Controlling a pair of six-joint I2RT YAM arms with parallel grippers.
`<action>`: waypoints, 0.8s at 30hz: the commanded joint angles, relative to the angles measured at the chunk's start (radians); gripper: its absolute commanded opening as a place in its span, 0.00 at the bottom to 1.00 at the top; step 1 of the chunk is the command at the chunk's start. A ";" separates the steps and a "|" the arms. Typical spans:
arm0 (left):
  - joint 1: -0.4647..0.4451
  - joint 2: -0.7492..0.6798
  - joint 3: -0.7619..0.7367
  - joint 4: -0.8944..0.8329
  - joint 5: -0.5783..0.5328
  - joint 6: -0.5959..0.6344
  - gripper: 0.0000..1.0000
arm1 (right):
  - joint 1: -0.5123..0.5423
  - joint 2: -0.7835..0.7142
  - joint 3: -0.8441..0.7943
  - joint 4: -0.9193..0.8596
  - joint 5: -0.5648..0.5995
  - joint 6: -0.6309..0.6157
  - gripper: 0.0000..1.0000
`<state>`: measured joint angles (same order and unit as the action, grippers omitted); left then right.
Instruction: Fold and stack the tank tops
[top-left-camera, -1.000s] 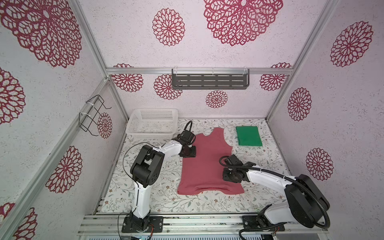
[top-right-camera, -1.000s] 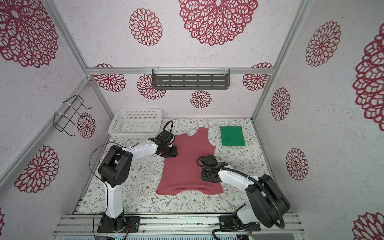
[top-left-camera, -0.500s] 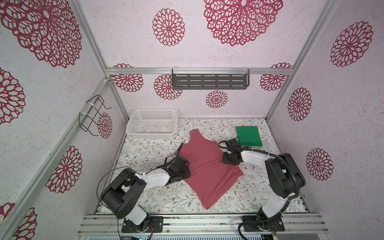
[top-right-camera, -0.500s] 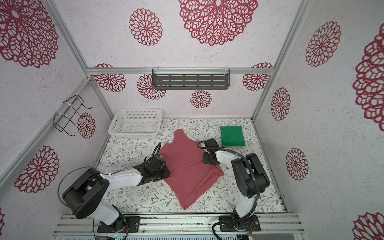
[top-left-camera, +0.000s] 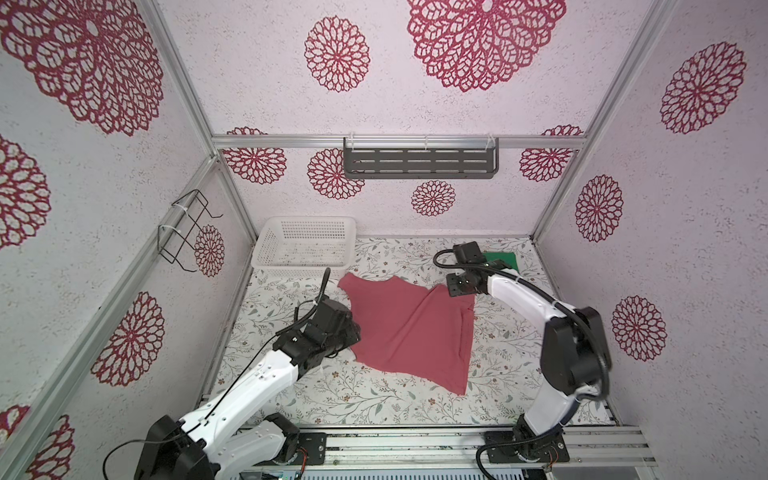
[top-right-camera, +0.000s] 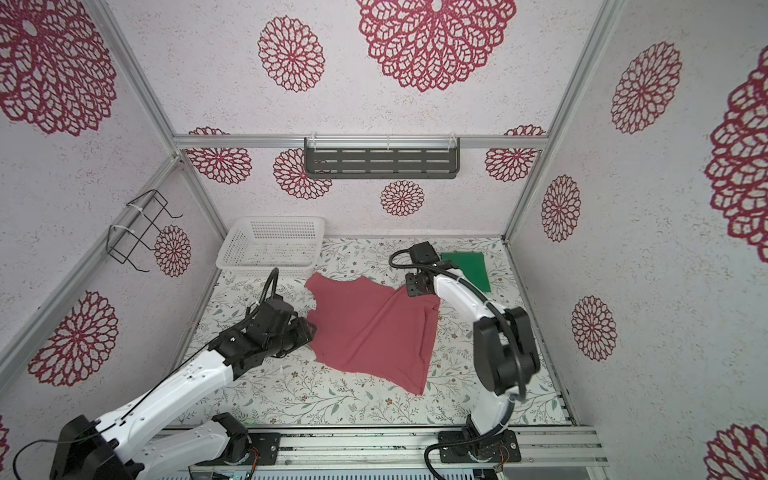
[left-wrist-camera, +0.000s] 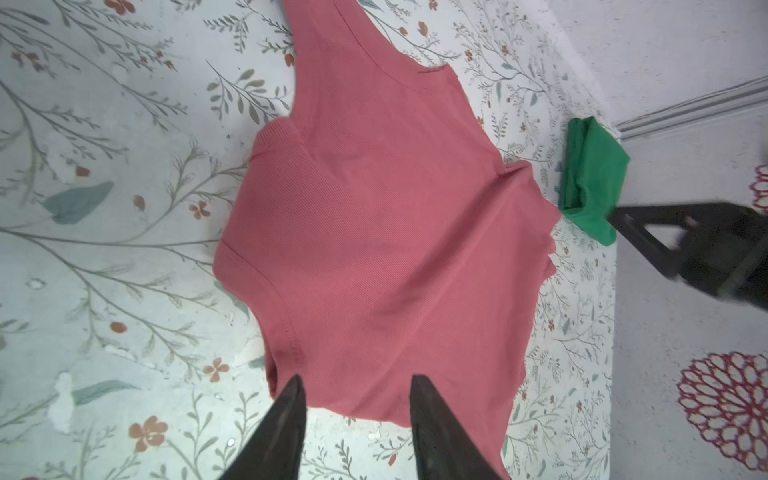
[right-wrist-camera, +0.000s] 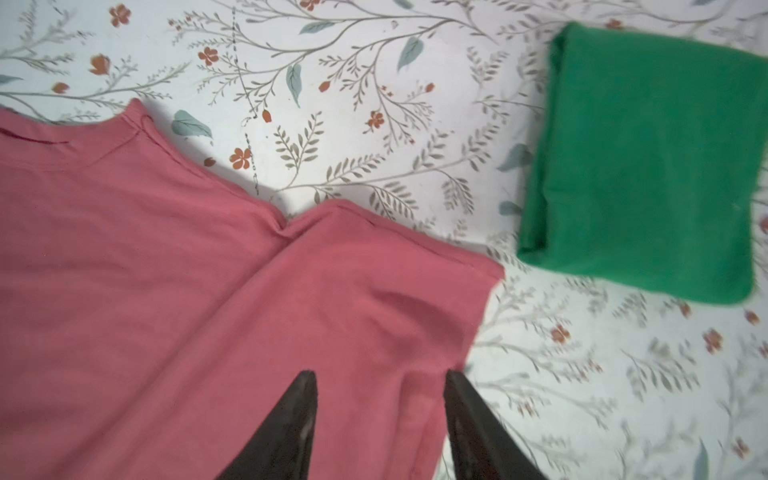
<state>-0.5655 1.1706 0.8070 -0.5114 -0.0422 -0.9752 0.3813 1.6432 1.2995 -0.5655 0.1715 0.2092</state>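
Hovering spread, pinching nothing: left tool (left-wrist-camera: 356, 379) over one edge of rose top (top-left-camera: 411, 328), right tool (right-wrist-camera: 380, 372) over corner near folded green top (right-wrist-camera: 648, 166), likely the stack base. Rose top creased, skewed mid-desk (top-left-camera: 332, 395), not yet ready for folding.

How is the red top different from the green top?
The red top is spread open and wrinkly; the green top is folded into a neat square. The red top covers more room than the green top. The red top lies in the middle, the green top in the far right corner. Both are cloth on the table.
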 joint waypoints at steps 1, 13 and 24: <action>0.003 0.165 0.095 -0.013 0.054 0.165 0.43 | -0.027 -0.162 -0.174 -0.095 0.038 0.144 0.44; 0.003 0.602 0.273 0.084 0.100 0.277 0.39 | 0.084 -0.282 -0.535 0.117 -0.078 0.405 0.25; -0.040 0.442 0.050 0.034 0.112 0.165 0.37 | -0.010 -0.124 -0.568 0.210 -0.041 0.317 0.16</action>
<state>-0.5762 1.6604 0.8845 -0.3985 0.0601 -0.7742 0.4137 1.4960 0.7372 -0.3759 0.1017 0.5606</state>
